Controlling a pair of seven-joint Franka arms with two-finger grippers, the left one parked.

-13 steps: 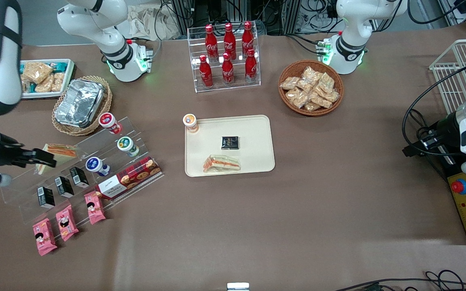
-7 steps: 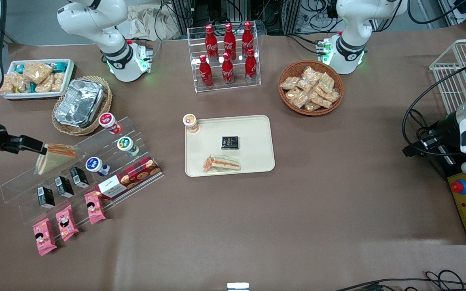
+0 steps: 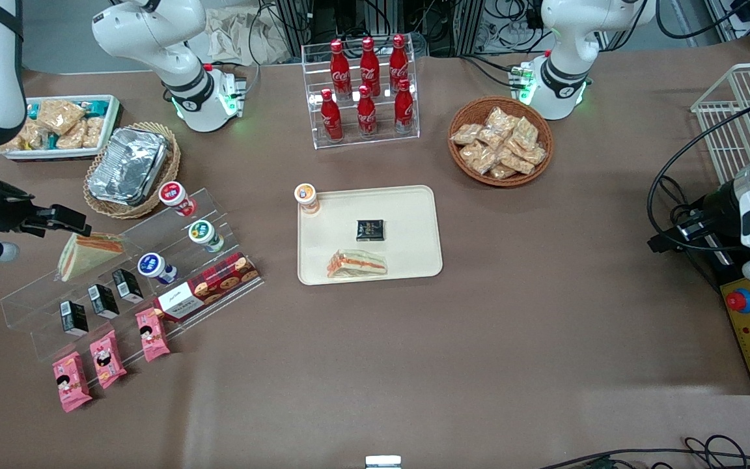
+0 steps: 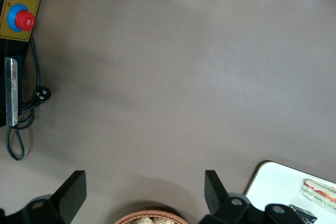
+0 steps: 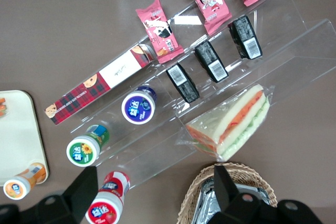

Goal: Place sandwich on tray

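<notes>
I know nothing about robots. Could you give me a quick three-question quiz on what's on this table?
1. True or false: the gripper is holding something.
2. How many cola bottles are on the table? A four, B six, C eight.
3. Fill in: the sandwich beside the gripper rests on a clear display ___, not on the tray.

Key: 1 false, it hovers open over the stand; 2 B; 3 stand.

White Coca-Cola script runs down the red bottles (image 3: 366, 85) in the clear rack; other labels are unreadable.
</notes>
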